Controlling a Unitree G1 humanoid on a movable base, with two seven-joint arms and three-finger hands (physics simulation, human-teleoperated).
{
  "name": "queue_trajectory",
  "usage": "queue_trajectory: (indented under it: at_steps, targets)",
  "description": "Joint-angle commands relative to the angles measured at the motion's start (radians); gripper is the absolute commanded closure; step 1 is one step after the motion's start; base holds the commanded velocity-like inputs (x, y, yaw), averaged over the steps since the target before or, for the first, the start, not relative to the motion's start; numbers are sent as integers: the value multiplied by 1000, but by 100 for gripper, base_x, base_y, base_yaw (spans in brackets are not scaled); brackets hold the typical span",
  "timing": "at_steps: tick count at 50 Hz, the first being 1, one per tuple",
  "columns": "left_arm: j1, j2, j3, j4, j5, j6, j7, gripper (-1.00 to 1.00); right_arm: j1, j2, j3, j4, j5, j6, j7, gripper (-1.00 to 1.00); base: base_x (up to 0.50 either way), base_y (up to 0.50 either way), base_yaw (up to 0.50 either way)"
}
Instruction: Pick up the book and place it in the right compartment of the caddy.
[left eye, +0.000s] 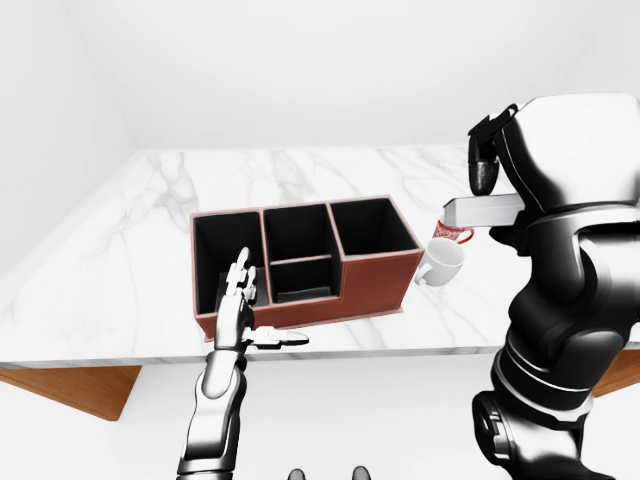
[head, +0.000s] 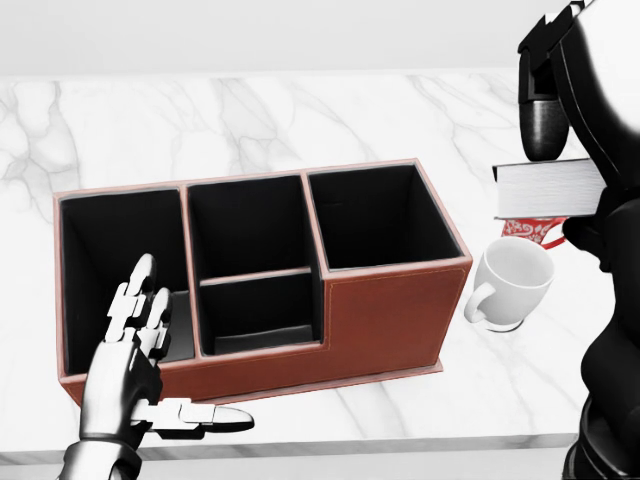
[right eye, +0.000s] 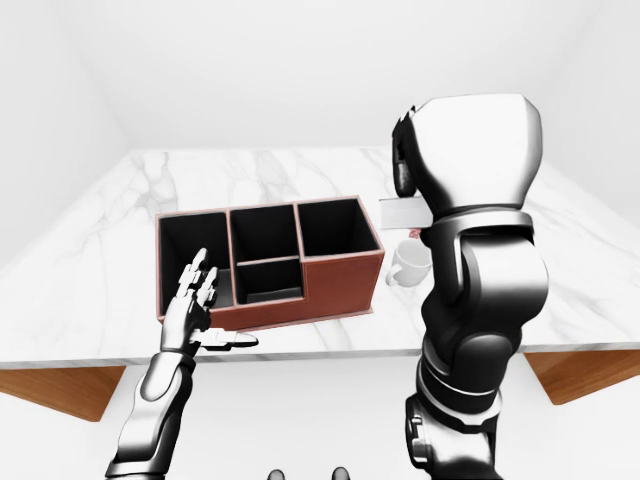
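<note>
While the silver left hand (head: 135, 365) hovers with its fingers open at the bottom left of the head view, it holds nothing. It is just over the lower left corner of the reddish-brown leather caddy with black compartments (head: 390, 310) on the white marble counter (head: 250, 120). Right of the caddy stands a white ceramic mug (head: 510, 283). Above it, the black right hand (head: 560, 120) pinches the grey hardcover book (head: 545, 188), which is lifted flat over a red patterned mug (head: 530, 230).
</note>
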Motion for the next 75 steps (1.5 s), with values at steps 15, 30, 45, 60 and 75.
queue_trajectory:
  at_steps: [15, 30, 45, 60, 75]
  targets:
    - [1, 1, 2, -2, -1, 4, -2, -100, -198, 63, 89, 261, 43, 0, 0, 100, 0, 0, 0]
    - [1, 1, 2, -6, -2, 7, -1, -100, -259, 80, 115, 384, 95, 0, 0, 100, 0, 0, 0]
    - [1, 1, 2, -2, -3, 1, -3, -100, -311, 97, 130, 485, 128, 0, 0, 100, 0, 0, 0]
    - [-2, 1, 4, 1, -6, 0, -3, -100, -368, 86, 135, 686, 238, 0, -110, 100, 0, 0, 0]
    - [1, 1, 4, -12, -8, 8, -2, -100, -422, 92, 148, 845, 314, 0, -226, 100, 0, 0, 0]
